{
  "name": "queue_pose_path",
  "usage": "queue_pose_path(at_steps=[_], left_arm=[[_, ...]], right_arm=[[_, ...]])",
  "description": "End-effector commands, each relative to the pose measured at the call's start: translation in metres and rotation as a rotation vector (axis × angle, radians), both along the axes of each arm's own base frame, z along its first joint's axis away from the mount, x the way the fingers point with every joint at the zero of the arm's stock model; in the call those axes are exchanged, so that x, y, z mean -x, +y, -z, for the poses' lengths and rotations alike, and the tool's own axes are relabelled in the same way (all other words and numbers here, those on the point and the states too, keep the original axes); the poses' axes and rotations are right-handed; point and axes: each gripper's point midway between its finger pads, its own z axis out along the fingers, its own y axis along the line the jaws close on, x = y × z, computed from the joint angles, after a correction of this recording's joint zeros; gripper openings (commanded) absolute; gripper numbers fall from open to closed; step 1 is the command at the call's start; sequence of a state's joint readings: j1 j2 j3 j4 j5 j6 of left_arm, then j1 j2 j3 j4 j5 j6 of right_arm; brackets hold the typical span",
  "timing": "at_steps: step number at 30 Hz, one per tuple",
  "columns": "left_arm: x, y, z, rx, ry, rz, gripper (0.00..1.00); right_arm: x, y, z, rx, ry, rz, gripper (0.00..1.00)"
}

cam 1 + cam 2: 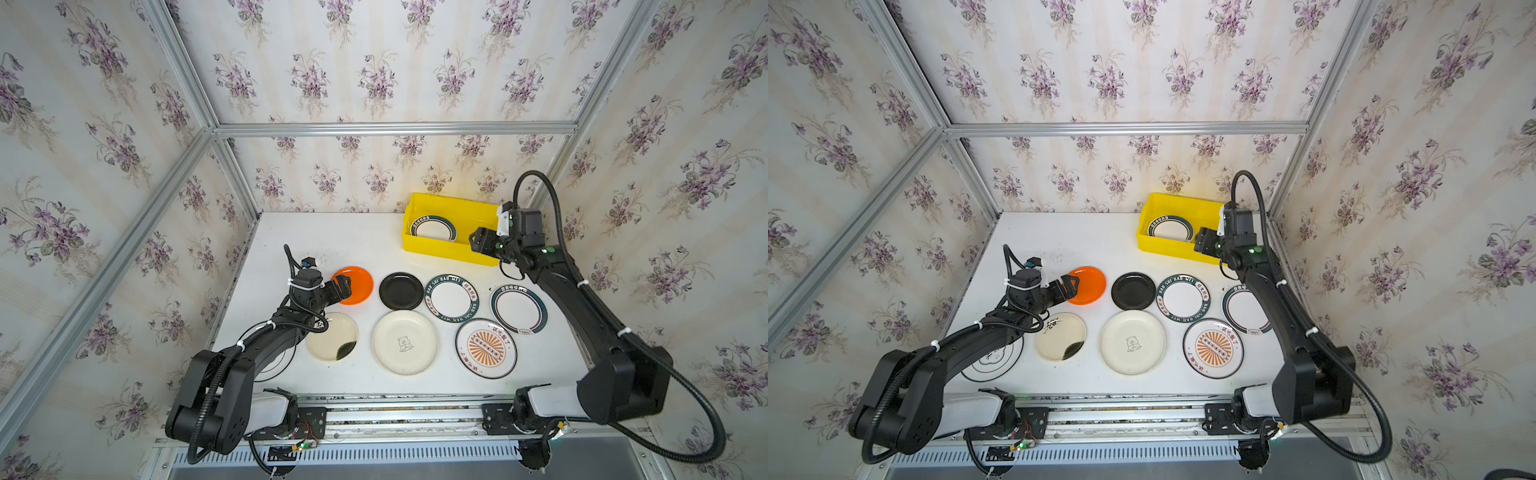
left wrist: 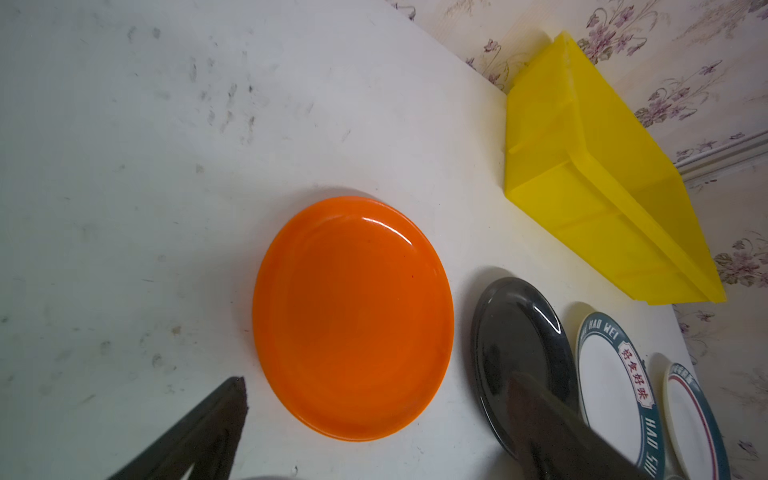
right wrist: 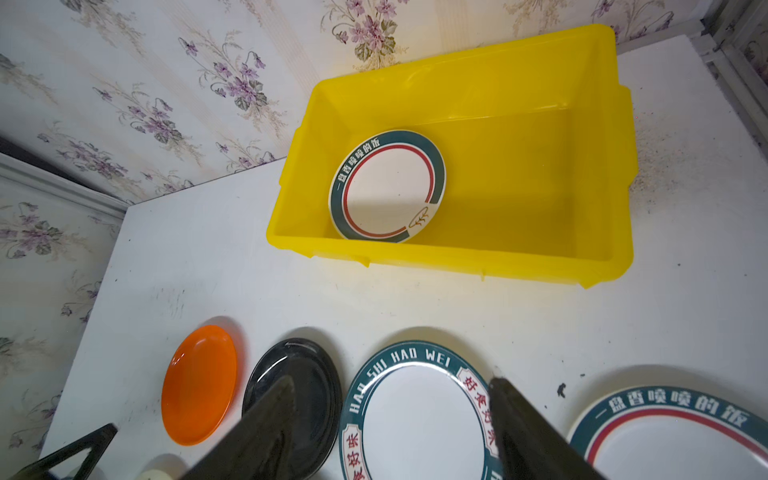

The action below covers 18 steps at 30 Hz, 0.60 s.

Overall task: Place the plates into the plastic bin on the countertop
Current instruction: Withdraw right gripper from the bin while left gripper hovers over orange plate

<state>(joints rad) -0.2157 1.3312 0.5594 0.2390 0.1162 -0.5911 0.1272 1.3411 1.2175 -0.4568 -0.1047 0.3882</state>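
Our left hand (image 1: pixel 345 287), spread wide and empty, sits nearest the orange plate (image 1: pixel 359 284), flat on the desk (image 1: pixel 332 241) well left of the yellow bin (image 1: pixel 440 249), where our right hand (image 1: pixel 478 241) hangs parted, empty.

White line-drawn plate (image 1: pixel 999 362) mostly under the left arm (image 1: pixel 963 341), pattern unclear.

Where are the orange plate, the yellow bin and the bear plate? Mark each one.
orange plate (image 2: pixel 353 320): left wrist view, centre of its well.
yellow bin (image 3: pixel 457 259): right wrist view, near wall's rim.
bear plate (image 1: pixel 404 343): in a top view, on the bear drawing.
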Motion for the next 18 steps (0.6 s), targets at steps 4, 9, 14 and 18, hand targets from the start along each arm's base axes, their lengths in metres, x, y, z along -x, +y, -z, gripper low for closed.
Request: queue_pose_path(at_steps=[4,9,14,18], left_arm=[[-0.006,-0.010,0.010,0.149,0.070,0.078,1.00],[-0.007,-0.003,0.018,0.161,0.096,0.065,1.00],[-0.008,0.004,0.019,0.127,0.103,0.045,1.00],[-0.010,0.009,0.025,0.125,0.124,0.038,1.00]], right_arm=[[0.038,0.002,-0.002,-0.034,-0.034,-0.028,0.80],[0.056,0.006,0.003,-0.066,-0.011,-0.044,0.80],[0.068,0.006,0.012,-0.077,0.027,-0.043,0.80],[0.072,0.013,0.014,-0.113,0.030,-0.076,0.80]])
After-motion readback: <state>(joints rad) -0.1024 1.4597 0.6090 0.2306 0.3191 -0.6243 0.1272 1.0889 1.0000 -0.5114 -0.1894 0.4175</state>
